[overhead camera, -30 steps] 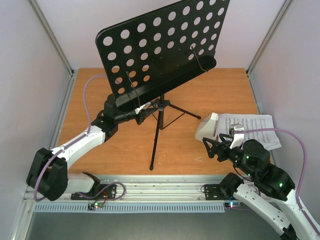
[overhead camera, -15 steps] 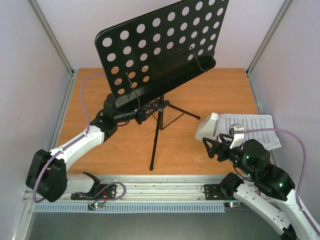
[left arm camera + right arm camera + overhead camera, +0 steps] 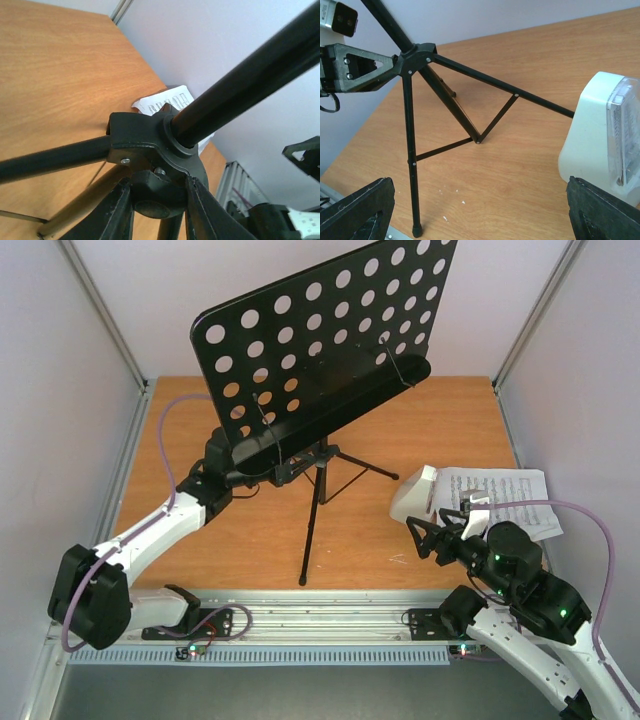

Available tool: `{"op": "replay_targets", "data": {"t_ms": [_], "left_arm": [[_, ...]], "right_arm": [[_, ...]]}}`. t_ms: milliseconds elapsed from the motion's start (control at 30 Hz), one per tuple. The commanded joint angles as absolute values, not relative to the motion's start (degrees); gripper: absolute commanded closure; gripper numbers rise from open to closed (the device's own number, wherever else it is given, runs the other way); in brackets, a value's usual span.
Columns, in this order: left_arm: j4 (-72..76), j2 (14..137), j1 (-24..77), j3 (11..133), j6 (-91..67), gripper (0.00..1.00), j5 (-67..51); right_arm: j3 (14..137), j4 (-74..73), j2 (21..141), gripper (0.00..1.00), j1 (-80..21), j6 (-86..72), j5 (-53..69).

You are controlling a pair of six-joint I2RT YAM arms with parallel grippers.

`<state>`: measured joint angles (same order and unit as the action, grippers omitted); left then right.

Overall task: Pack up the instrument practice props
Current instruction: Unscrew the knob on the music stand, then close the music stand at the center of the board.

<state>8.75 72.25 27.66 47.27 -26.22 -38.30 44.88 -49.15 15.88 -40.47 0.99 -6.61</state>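
The left tool (image 3: 289, 471) is clamped on the tripod hub of the music stand (image 3: 320, 350), which stands mid-surface (image 3: 420, 430). The right tool (image 3: 424, 536) hangs open at the near right, just short of the metronome (image 3: 414, 496), with the sheet of music (image 3: 505, 490) lying at the metronome's right.

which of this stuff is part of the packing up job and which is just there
Part of the job:
music stand
metronome
sheet of music

Just there:
table
purple cable on the left arm
metal rail at the near edge
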Motion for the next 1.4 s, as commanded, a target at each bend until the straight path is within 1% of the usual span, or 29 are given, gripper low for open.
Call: {"op": "replay_targets", "data": {"t_ms": [0, 200, 400, 467, 533, 600, 667, 733, 800, 933, 1033, 1200, 1367], "left_arm": [[7.2, 72.9, 27.3, 49.9, -37.6, 0.88, -41.3], [7.3, 73.5, 27.2, 49.9, -42.2, 0.88, -41.1], [9.1, 74.3, 27.2, 49.9, -44.9, 0.83, -42.7], [10.1, 74.5, 27.2, 50.1, -45.6, 0.79, -43.3], [10.5, 74.1, 27.1, 50.5, -45.5, 0.70, -43.4], [9.3, 73.1, 27.1, 51.4, -44.2, 0.53, -42.3], [5.7, 71.0, 27.1, 52.6, -41.5, 0.40, -39.4], [1.7, 68.0, 27.1, 53.3, -36.6, 0.34, -35.1], [-3.0, 63.9, 27.1, 52.9, -32.3, 0.31, -30.3], [-6.6, 57.1, 28.0, 48.7, -26.2, 0.30, -24.4], [-6.5, 53.0, 30.7, 42.6, -24.6, 0.34, -22.7], [-3.9, 49.5, 38.1, 33.5, -25.3, 0.40, -21.9], [-3.0, 44.4, 43.5, 25.3, -27.0, 0.40, -17.7]], "right_arm": [[44.5, -49.3, 14.9, 0.05, -40.8, 0.3, -6.3], [44.4, -50.3, 14.1, 0.05, -40.8, 0.1, -6.7], [44.6, -50.5, 13.7, 0.05, -40.8, 0.1, -7.0], [44.6, -50.5, 13.7, 0.05, -40.8, 0.1, -7.0], [44.9, -50.5, 13.9, 0.05, -40.8, 0.1, -6.8], [45.5, -50.4, 14.4, 0.05, -40.8, 0.1, -6.8], [46.7, -50.1, 15.1, 0.05, -40.8, 0.6, -6.9], [48.0, -49.4, 16.4, 0.05, -40.8, 1.8, -6.9], [49.7, -47.7, 18.3, 0.05, -40.8, 3.4, -6.6], [52.9, -42.8, 24.0, 0.05, -40.8, 7.0, -4.1], [54.2, -36.4, 29.8, 0.07, -40.7, 9.6, -0.8], [56.4, -23.7, 42.5, 0.14, -40.8, 12.1, 7.3], [57.7, -11.7, 53.1, 0.21, -40.8, 12.7, 9.6]]}}
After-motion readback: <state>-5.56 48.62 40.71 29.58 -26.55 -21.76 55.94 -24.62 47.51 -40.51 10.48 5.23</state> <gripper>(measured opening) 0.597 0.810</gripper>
